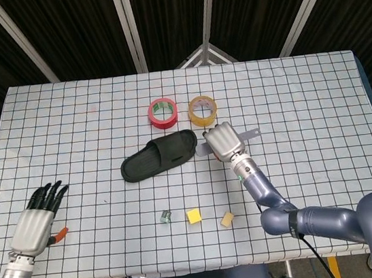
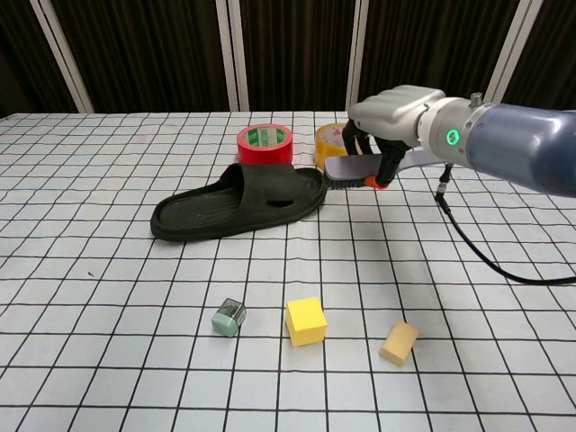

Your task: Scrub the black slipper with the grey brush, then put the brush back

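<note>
The black slipper (image 1: 159,156) lies mid-table, and the chest view shows it (image 2: 238,205) flat on its sole. My right hand (image 1: 222,141) grips the grey brush (image 1: 249,134) just right of the slipper's right end. In the chest view that hand (image 2: 396,112) holds the brush (image 2: 346,167) off the cloth, its head close beside the slipper's right tip; whether they touch I cannot tell. My left hand (image 1: 38,223) hovers over the near left corner, its fingers stretched out and holding nothing.
A red tape roll (image 2: 265,144) and a yellow tape roll (image 1: 203,110) stand behind the slipper. Near the front lie a small green block (image 2: 229,318), a yellow cube (image 2: 306,320) and a tan block (image 2: 399,343). The checked tablecloth (image 1: 318,101) covers the table.
</note>
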You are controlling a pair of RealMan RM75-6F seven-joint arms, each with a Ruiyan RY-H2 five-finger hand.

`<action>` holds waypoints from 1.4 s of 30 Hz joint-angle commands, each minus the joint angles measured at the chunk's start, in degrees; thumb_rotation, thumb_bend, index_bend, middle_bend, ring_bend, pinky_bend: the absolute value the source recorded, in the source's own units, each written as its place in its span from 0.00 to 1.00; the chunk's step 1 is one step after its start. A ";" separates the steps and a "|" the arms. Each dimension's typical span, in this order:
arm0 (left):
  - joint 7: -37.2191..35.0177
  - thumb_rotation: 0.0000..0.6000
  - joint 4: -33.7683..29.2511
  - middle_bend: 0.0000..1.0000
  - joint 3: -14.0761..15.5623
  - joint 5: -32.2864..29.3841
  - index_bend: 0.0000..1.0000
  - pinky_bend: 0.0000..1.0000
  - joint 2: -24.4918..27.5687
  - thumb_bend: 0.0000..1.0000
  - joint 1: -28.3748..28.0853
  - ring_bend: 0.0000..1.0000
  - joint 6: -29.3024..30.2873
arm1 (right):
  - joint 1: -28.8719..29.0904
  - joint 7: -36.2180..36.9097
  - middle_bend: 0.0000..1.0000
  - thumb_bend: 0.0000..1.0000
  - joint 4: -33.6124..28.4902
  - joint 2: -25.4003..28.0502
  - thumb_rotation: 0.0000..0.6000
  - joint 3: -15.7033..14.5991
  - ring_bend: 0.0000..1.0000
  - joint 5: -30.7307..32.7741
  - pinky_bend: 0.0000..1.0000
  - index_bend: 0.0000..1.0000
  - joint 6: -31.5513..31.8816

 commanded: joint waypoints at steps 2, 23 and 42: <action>3.64 0.99 0.23 0.02 -3.49 -5.16 0.00 0.09 -4.05 0.28 -7.96 0.02 -11.26 | 1.72 0.41 0.55 0.50 -1.65 0.41 1.00 1.75 0.51 1.81 0.55 0.64 -1.09; 10.57 0.97 5.83 0.02 -9.41 -18.92 0.02 0.09 -14.32 0.47 -23.77 0.02 -28.21 | 7.49 3.30 0.56 0.51 0.16 -1.88 1.00 3.91 0.52 4.40 0.58 0.66 -3.68; 14.88 0.96 9.14 0.03 -7.54 -30.15 0.03 0.09 -16.57 0.53 -28.59 0.02 -31.77 | 11.55 6.23 0.57 0.51 0.40 -5.86 1.00 4.82 0.53 3.59 0.58 0.66 -3.60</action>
